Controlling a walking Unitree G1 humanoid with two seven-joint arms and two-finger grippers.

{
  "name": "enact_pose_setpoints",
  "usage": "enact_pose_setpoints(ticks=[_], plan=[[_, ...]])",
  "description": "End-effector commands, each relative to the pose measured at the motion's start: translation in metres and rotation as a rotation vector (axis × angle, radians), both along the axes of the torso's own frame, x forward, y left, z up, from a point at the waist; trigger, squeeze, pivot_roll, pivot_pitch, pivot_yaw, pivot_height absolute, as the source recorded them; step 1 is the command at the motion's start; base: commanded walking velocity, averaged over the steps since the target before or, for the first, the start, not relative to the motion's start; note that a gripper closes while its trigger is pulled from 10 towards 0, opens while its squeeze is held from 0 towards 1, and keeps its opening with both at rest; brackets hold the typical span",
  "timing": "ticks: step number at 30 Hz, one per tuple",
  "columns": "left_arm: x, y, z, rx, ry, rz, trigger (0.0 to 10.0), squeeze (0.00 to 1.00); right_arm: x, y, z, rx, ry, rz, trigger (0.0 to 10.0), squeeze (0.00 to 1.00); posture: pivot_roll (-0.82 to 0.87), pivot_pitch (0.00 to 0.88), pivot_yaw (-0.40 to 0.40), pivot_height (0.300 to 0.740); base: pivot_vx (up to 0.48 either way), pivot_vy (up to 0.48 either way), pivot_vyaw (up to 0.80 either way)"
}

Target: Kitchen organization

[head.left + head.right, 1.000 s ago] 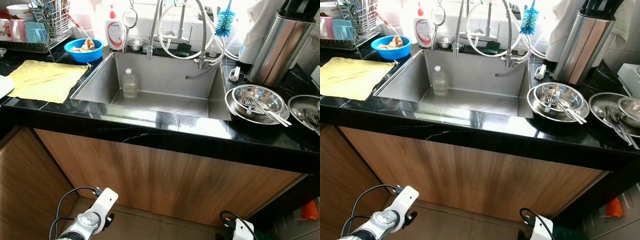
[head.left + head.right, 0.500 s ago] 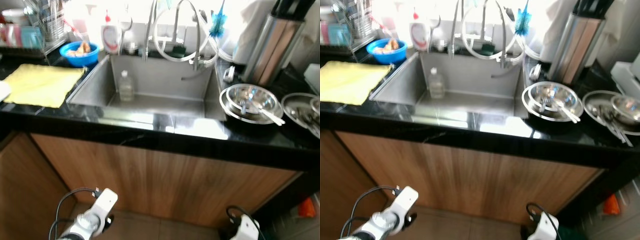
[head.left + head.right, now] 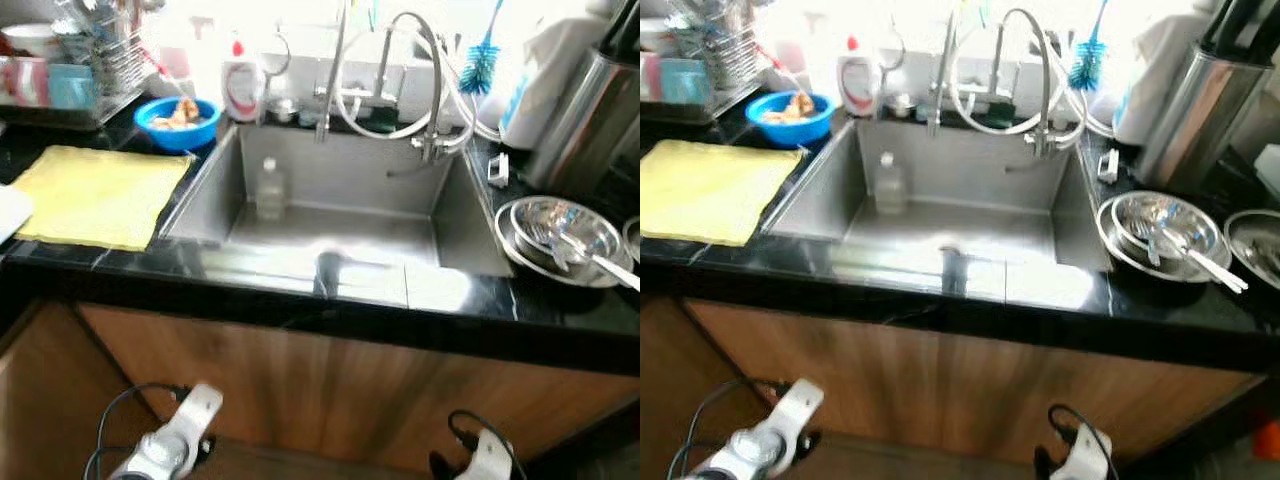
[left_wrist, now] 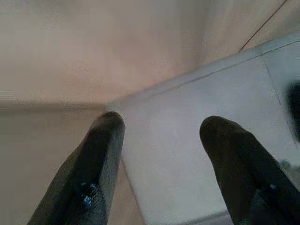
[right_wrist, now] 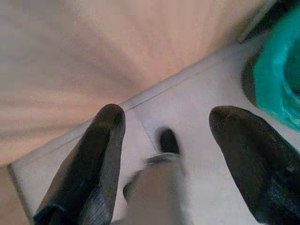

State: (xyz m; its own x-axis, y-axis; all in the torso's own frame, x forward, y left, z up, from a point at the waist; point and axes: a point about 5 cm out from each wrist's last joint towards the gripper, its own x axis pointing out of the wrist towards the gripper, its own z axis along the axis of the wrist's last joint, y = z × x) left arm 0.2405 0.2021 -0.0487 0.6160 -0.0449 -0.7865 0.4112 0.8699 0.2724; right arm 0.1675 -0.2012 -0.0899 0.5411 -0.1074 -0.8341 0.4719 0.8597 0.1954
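Both arms hang low in front of the wooden cabinet (image 3: 330, 390), well below the bench (image 3: 300, 300) and everything on it. The left gripper (image 4: 161, 126) points down at pale floor tiles (image 4: 187, 154), its two black fingers (image 4: 101, 154) spread apart with nothing between them. The right gripper (image 5: 164, 124) hangs the same way, fingers (image 5: 101, 150) released and empty; beyond them lie the tiled floor and the foot of the cabinet, with something teal (image 5: 279, 84) off to the outer side of one finger. A blurred grey shape sits between the right fingers, and I cannot tell what it is.

Up on the black bench, far above the fingers, a steel sink (image 3: 340, 210) sits in the middle with a clear plastic bottle (image 3: 268, 190) standing upright in its basin. To the robot's left of the sink lies a yellow cloth (image 3: 100, 195) spread flat, and behind it a blue bowl (image 3: 180, 120) holding scraps, beside a dish rack (image 3: 85, 70). A white soap bottle (image 3: 242, 85) stands at the sink's back corner near the taps (image 3: 410, 90), and a blue bottle brush (image 3: 482, 55) hangs further along. To the right of the sink are stacked steel bowls (image 3: 560, 235) with cutlery resting in them, and behind those a steel knife block (image 3: 1195, 100).
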Motion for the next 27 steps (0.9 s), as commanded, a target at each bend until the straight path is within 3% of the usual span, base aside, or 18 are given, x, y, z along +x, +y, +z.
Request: enact_pose_setpoints(ticks=[1, 11, 22, 27], plan=[[0.005, -0.011, 0.002, -0.026, -0.028, -0.021, 10.0, 0.0, -0.001, -0.005, 0.0, -0.012, 0.002, -0.012, 10.0, 0.0, 0.01, 0.0, -0.034, 0.74, 0.0, 0.371, 0.0], [0.01, -0.014, 0.006, -0.039, -0.047, -0.051, 10.0, 0.0, 0.002, -0.001, 0.001, -0.013, -0.007, 0.004, 10.0, 0.0, 0.01, 0.0, -0.032, 0.74, 0.0, 0.037, 0.0], [0.0, -0.01, 0.0, -0.046, -0.029, -0.065, 10.0, 0.0, 0.015, 0.002, 0.007, -0.052, -0.05, 0.141, 10.0, 0.0, 0.01, 0.0, -0.031, 0.74, 0.0, 0.0, 0.0], [-0.006, -0.004, -0.003, -0.038, -0.01, -0.048, 10.0, 0.0, 0.012, 0.001, 0.006, -0.063, -0.041, 0.152, 10.0, 0.0, 0.01, 0.0, -0.031, 0.74, 0.0, 0.0, 0.0]])
